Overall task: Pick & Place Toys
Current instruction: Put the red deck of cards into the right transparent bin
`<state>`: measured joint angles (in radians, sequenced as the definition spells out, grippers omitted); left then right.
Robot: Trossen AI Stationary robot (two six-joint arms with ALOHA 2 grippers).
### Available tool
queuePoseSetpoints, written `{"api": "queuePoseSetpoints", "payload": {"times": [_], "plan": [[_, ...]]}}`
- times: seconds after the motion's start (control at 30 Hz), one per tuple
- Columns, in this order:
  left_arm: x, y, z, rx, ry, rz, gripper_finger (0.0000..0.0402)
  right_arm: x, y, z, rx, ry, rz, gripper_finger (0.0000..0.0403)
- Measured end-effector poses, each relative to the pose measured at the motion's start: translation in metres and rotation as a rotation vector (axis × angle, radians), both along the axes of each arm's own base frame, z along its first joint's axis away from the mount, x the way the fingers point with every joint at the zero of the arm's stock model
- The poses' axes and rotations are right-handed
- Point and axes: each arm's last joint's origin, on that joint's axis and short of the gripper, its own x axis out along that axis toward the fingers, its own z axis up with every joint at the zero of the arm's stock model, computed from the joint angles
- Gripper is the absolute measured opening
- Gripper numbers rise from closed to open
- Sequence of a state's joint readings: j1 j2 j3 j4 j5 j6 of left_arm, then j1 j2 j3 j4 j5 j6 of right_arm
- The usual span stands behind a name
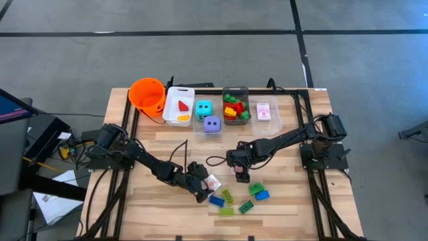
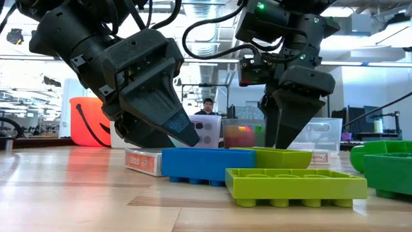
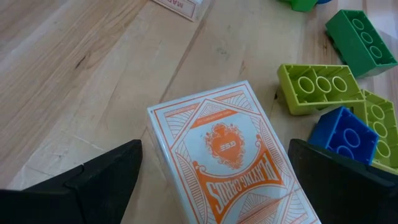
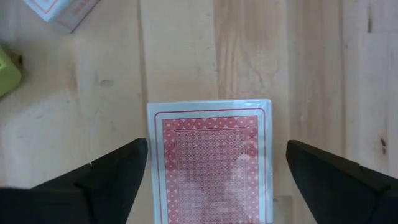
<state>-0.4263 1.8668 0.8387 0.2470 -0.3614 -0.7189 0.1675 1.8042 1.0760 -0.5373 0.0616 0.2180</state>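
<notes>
A playing-card pack with an orange-printed white face point(image 3: 227, 158) lies flat on the wooden table. My left gripper point(image 3: 214, 149) is open, one finger on either side of it, apart from it. A red-backed card pack point(image 4: 211, 162) lies flat under my right gripper point(image 4: 216, 146), which is also open and straddles it with gaps on both sides. In the high view my left gripper point(image 1: 202, 188) and my right gripper point(image 1: 241, 174) stand near the table's middle. Blue point(image 1: 215, 199), lime point(image 1: 227, 196) and green point(image 1: 257, 189) bricks lie close by.
Along the far edge stand an orange bucket point(image 1: 147, 94) and clear bins: one with a red wedge point(image 1: 182, 106), one with a teal die point(image 1: 203, 107) and a purple die point(image 1: 212, 124), one with bricks point(image 1: 235, 107), one with cards point(image 1: 266, 110). A person shows beyond the table point(image 2: 207, 106).
</notes>
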Motion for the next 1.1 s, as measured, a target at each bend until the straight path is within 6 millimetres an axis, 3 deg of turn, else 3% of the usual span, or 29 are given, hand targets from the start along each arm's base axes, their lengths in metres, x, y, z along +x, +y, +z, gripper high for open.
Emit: {"api": "queuePoseSetpoints", "payload": {"times": [1.1], "plan": [[0.0000, 0.0000, 0.0000, 0.000, 0.000, 0.000, 0.0397, -0.0036, 0.0001, -0.0019, 0.007, 0.042, -0.013, 0.0379]]}}
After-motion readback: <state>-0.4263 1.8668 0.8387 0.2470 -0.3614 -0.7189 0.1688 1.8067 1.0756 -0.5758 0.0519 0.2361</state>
